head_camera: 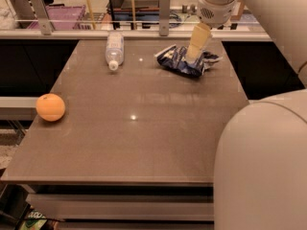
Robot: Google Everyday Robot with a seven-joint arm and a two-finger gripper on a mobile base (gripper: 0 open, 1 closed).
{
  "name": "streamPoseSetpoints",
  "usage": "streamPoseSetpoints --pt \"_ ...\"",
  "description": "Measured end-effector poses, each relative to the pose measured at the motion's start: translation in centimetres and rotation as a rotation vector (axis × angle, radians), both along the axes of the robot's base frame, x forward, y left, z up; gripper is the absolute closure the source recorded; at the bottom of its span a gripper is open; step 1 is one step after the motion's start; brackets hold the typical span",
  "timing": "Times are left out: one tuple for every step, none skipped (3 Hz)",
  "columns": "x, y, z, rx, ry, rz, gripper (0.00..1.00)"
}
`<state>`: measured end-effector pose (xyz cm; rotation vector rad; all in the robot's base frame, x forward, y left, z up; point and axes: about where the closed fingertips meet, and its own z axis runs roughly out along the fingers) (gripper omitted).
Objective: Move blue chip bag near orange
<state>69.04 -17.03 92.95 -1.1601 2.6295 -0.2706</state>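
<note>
The claw [196,49] hung at the bag [176,61]; gripping or not, I couldn't tell. It likely needed a firm pinch before heading to the orange [50,107].

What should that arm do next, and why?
Probably take hold of the crumpled dark blue foil chip bag: the gripper sits right at it, far right on the brown table, while the round orange fruit lies far off by the left edge.
</note>
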Motion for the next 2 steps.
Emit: streamPoseSetpoints --pt "0.2 0.2 -0.4 0.005 0.004 -0.003 0.00" --pt "0.7 0.2 -2.3 0.005 0.031 -0.020 0.00"
